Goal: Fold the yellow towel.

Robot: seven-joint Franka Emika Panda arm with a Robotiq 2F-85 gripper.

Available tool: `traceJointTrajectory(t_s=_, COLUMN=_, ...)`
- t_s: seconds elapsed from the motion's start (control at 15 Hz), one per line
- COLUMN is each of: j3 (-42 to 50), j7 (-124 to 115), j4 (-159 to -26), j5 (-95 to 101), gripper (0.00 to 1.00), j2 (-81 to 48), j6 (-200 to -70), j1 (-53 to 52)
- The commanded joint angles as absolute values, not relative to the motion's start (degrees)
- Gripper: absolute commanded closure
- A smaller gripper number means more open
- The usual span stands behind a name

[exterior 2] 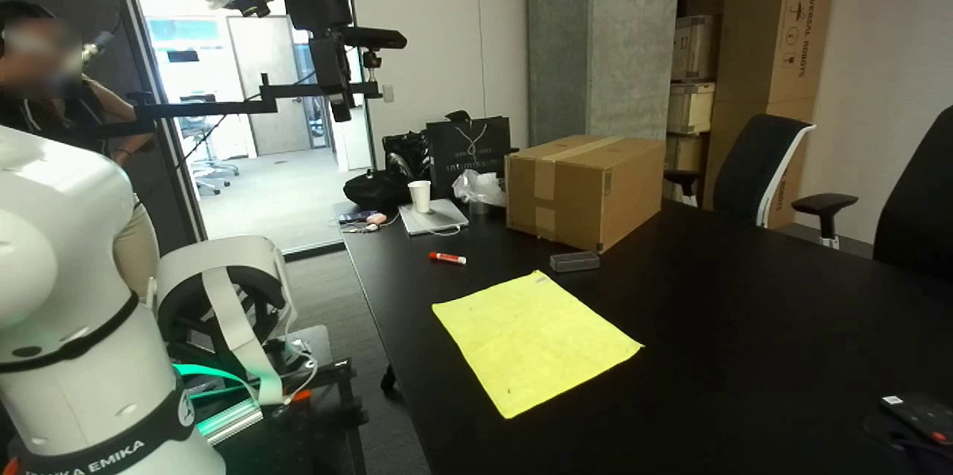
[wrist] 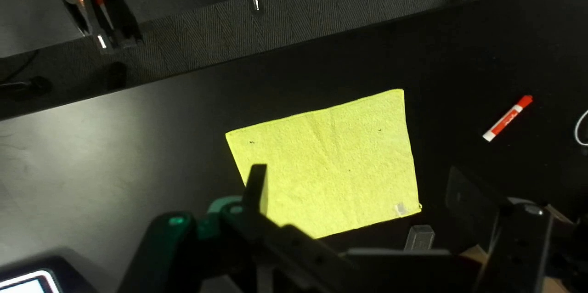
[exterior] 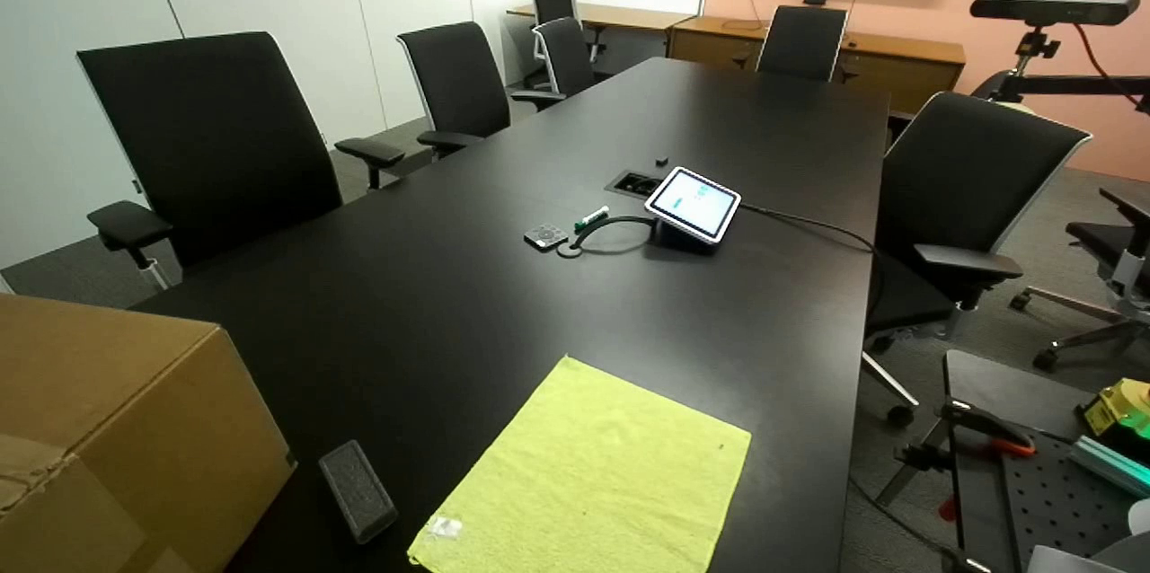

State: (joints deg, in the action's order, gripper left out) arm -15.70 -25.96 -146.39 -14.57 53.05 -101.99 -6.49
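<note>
Your claw (wrist: 356, 171) stands spread, holding nothing, and the towel (exterior 2: 532, 345) lies flat on the table (exterior 2: 707, 386), likely light, limp and not slippery, so you should pinch 1 corner (exterior 2: 509, 408) rather than its middle.

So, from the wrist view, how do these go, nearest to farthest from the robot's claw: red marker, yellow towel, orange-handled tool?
1. Yellow towel: right in front of the open gripper.
2. Red marker: off to the right in the picture.
3. Orange-handled tool: far off at the upper left.
</note>
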Motion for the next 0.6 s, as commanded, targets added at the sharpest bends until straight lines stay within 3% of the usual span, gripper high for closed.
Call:
traceJointTrajectory(t_s=0.0, j3=-16.53, j7=-22.71, j4=-148.99, j5=-14.13, gripper=0.0, j2=50.78, j6=-106.86, j1=-5.79)
traceJointTrajectory(t_s=0.53, j3=-15.33, j7=-12.37, j4=-158.02, j5=-13.75, gripper=0.0, j2=36.75, j6=-128.34, j1=-8.23)
